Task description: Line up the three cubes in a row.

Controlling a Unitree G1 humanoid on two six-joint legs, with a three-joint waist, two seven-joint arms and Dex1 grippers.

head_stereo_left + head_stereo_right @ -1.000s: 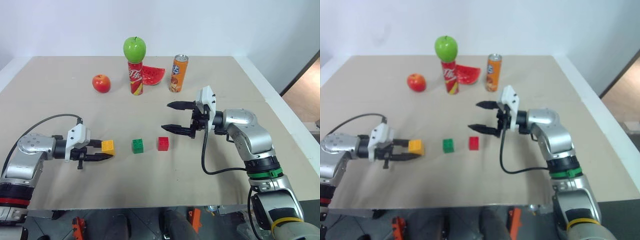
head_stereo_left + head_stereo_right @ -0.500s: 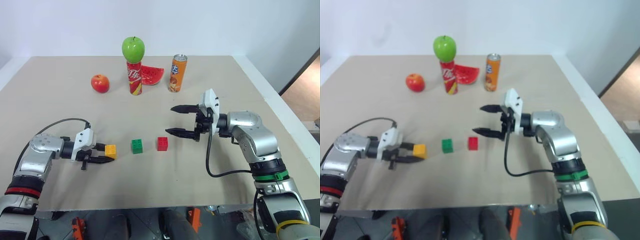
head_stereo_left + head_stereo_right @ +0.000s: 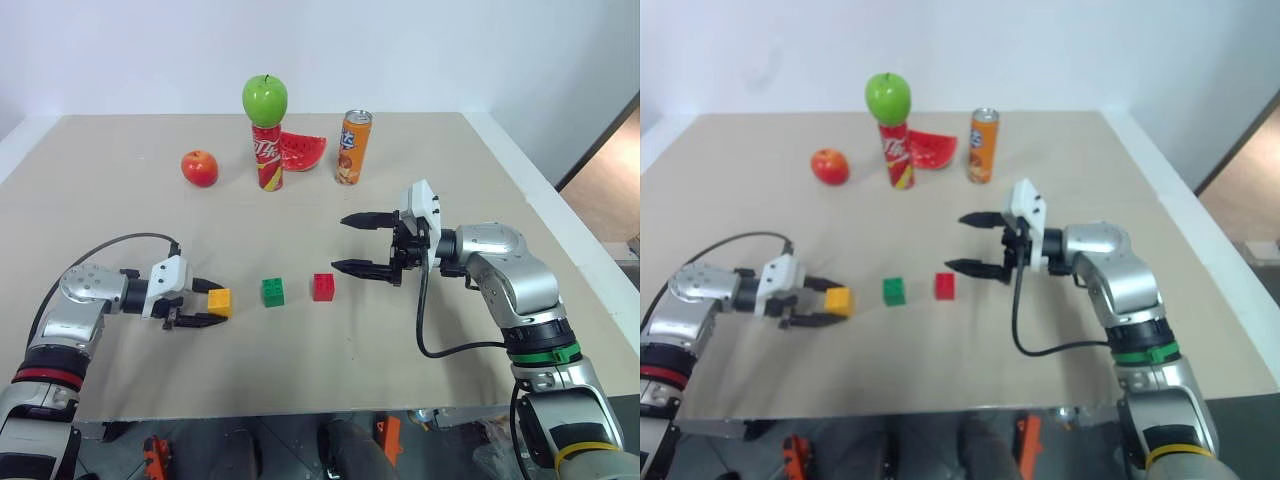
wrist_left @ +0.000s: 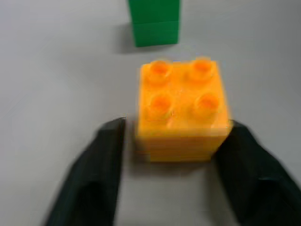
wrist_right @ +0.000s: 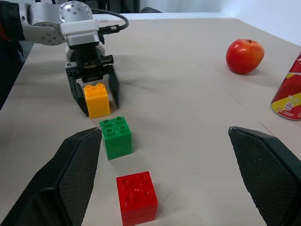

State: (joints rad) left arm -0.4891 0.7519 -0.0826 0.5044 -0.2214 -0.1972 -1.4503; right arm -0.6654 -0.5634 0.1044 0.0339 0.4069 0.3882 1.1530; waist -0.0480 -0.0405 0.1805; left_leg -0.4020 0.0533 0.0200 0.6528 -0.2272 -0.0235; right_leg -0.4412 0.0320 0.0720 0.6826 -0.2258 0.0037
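Observation:
The three cubes stand in a row on the table (image 3: 120, 370): the yellow-orange cube (image 3: 219, 301) on the left, the green cube (image 3: 273, 291) in the middle, the red cube (image 3: 324, 287) on the right. My left gripper (image 3: 206, 303) is open, its fingers straddling the yellow-orange cube (image 4: 181, 108). The left wrist view shows a narrow gap beside the cube on at least one side. The green cube (image 4: 155, 21) lies just beyond it. My right gripper (image 3: 352, 243) hovers wide open and empty, just right of the red cube (image 5: 136, 197).
At the far side a green apple (image 3: 264, 99) sits on a red can (image 3: 267, 158). Beside it are a red apple (image 3: 200, 168), a watermelon slice (image 3: 302, 151) and an orange can (image 3: 353, 148). The table's right edge runs behind my right arm.
My left gripper carried the yellow-orange cube slightly down and toward the green cube, then opened and released it. The right gripper shifted slightly to the right.

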